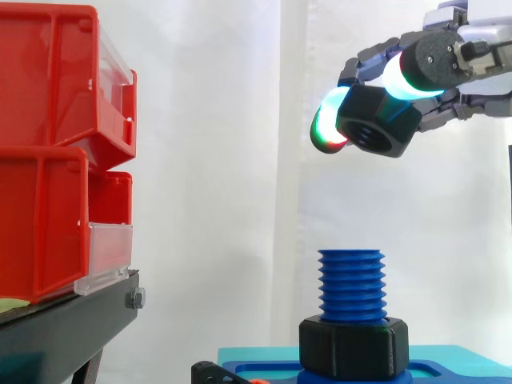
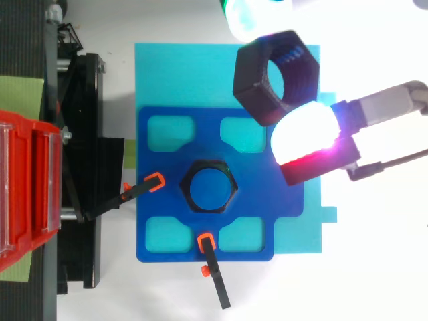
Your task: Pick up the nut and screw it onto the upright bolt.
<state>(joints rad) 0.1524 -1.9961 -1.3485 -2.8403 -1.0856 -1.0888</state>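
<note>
Nut (image 1: pixel 376 120): black, tilted, pinched between the glowing fingertips of my hand (image 1: pixel 448 64), high above the blue bolt (image 1: pixel 352 284) and not centred over it. Pickup done, I judge; aligning, lowering and threading remain.

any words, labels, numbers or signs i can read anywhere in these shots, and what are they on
None: no text can be read anywhere.
No print shows on the red plastic bins, the black hexagonal nut pinched in the robot hand, the blue threaded upright bolt or the dark blue slotted base plate.
</note>
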